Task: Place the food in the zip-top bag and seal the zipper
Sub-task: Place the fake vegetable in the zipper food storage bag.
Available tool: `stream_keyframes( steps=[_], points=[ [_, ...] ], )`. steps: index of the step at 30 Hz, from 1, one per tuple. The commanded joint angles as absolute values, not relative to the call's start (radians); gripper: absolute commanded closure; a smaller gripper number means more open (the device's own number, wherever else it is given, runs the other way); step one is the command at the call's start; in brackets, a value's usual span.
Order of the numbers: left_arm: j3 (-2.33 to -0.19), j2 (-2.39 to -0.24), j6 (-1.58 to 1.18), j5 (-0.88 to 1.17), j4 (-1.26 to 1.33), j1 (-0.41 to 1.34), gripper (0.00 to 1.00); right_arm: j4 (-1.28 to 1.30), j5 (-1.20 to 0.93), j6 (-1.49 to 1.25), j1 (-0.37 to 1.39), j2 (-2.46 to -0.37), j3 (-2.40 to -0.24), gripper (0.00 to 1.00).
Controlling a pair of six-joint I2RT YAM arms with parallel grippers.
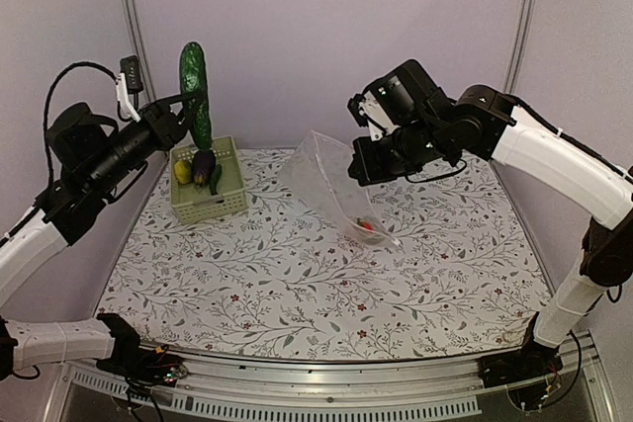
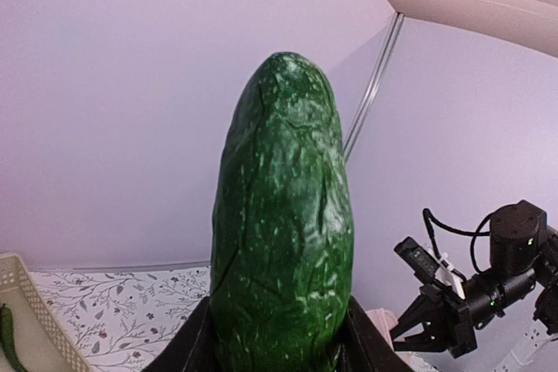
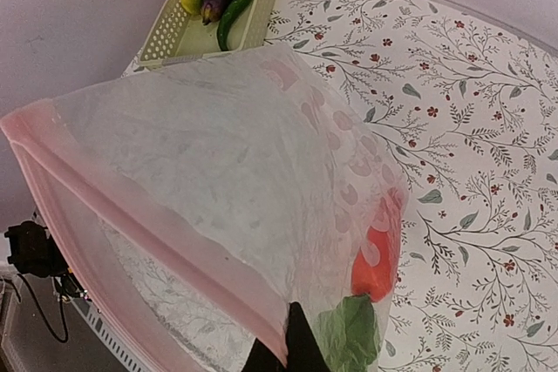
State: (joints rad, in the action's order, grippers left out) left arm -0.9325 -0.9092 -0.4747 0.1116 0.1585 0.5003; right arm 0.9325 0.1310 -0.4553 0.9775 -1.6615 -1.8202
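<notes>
Your table [image 1: 297, 284] carries the clear bag [image 1: 331, 180] right of its middle. Your right gripper [image 3: 292, 350] is pinched tight on the pink zipper [image 3: 113, 198], holding the mouth up while the bottom rests on the table with a red piece [image 3: 377, 259] and a green piece [image 3: 349, 337] inside. The basket [image 1: 232, 207] sits at the far left corner. Your left gripper [image 1: 194, 124] clamps the cucumber [image 1: 195, 86] upright above it, and an eggplant [image 1: 203, 165] lies inside.

Soft even light, lilac cast, shadows faint. Left wrist: cucumber [image 2: 283, 215] rising out of the left gripper [image 2: 279, 350] is sharp, with tiny shine flecks; the wall post [image 2: 373, 84] beyond it bows, wide-angle. Right wrist: zip-top bag [image 3: 218, 172] just ahead of the right gripper [image 3: 281, 353] is milky and hazy, no hard glare; tablecloth [image 3: 471, 154] beyond is crisp. Top view slightly soft
</notes>
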Motion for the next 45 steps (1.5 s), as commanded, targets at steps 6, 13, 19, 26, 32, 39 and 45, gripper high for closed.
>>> stream_keyframes(
  steps=[6,13,19,26,32,39,45],
  points=[
    [-0.930,-0.954,-0.321,-0.042,0.291,0.853,0.64,0.917,0.083,-0.467,0.973,-1.679,-1.853,1.00],
    [-1.008,-1.137,-0.198,-0.066,0.470,1.010,0.64,0.908,0.066,-0.483,0.977,-1.679,-1.855,1.00],
    [-1.048,-1.271,-0.166,-0.065,0.620,1.052,0.65,0.907,0.065,-0.483,0.978,-1.677,-1.856,1.00],
    [-1.065,-1.396,-0.116,-0.089,0.774,1.068,0.65,0.907,0.057,-0.477,0.978,-1.671,-1.858,1.00],
    [-1.055,-1.434,-0.043,-0.150,0.814,1.079,0.65,0.910,0.050,-0.477,0.979,-1.658,-1.859,1.00],
    [-1.006,-1.458,0.042,-0.217,0.850,1.105,0.65,0.913,0.047,-0.480,0.978,-1.651,-1.866,1.00],
    [-0.977,-1.476,0.043,-0.241,0.859,1.107,0.65,0.913,0.046,-0.485,0.978,-1.649,-1.871,1.00]
  ],
)
